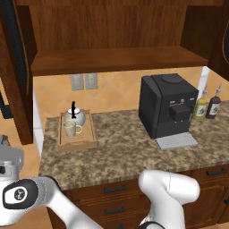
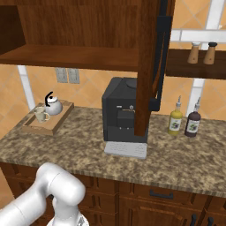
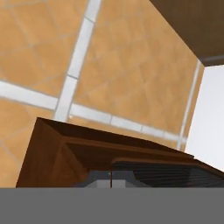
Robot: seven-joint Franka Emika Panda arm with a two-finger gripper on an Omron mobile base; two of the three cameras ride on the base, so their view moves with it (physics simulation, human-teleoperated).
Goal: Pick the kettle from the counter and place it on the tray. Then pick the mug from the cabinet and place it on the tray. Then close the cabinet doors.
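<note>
Kettle [image 1: 74, 117], mug [image 1: 70, 129] (one each) on tray [image 1: 91, 134].

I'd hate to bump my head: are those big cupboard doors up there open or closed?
Open. The left cabinet door and the right one both swing outward, exposing the bare shelf.

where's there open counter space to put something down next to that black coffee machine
The speckled brown-grey granite counter is bare between the light-brown wooden tray and the big black coffee machine, and along its front edge. The tray is crowded: silver-white kettle and cream mug. Right of the machine stand a yellow bottle and a dark bottle.
</note>
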